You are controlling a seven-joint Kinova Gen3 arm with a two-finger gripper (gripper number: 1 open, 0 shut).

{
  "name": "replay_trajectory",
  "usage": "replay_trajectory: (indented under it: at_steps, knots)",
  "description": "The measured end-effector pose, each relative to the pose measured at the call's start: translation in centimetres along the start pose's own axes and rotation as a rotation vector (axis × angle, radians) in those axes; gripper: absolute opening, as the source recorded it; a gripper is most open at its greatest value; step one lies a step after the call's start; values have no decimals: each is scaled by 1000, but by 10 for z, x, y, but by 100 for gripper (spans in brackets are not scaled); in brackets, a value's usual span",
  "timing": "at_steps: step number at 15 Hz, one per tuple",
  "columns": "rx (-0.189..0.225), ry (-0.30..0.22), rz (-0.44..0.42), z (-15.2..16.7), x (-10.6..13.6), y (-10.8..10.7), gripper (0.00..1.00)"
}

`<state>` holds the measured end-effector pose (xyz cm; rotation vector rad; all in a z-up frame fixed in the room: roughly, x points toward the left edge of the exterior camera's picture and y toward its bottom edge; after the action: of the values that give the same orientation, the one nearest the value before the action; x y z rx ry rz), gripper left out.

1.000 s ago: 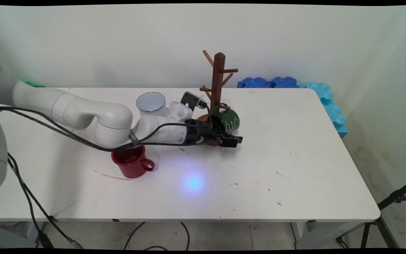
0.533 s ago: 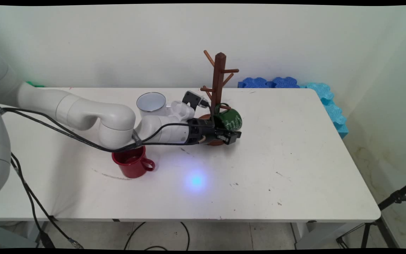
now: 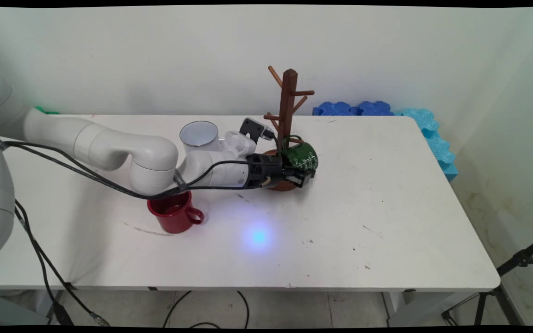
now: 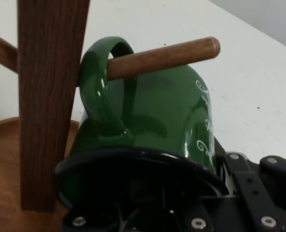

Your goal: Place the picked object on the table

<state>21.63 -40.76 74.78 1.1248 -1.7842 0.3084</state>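
Directly ahead of gripper (image 3: 304, 176): green mug (image 3: 301, 157), handle hooked over peg (image 4: 163, 55) of wooden mug tree (image 3: 286, 111). Gripper clamps mug rim. Red mug (image 3: 174, 212), white mug (image 3: 198, 135) behind gripper.

Mug tree (image 3: 287, 120) stands mid-tabletop (image 3: 387, 208) toward the rear; one mug (image 3: 301, 157) hangs by its handle on a low peg (image 4: 162, 57), right of the post. Two more mugs (image 3: 175, 213) (image 3: 198, 135) sit left of the tree, one near, one behind
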Motion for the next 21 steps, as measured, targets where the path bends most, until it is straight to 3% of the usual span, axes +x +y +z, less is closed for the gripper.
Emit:
replay_trajectory:
  at_steps: [5, 21]
  knots:
    - [-15, 6, 6, -7, 3, 4, 0]
    - [-130, 39, 79, -46, 15, 34, 0]
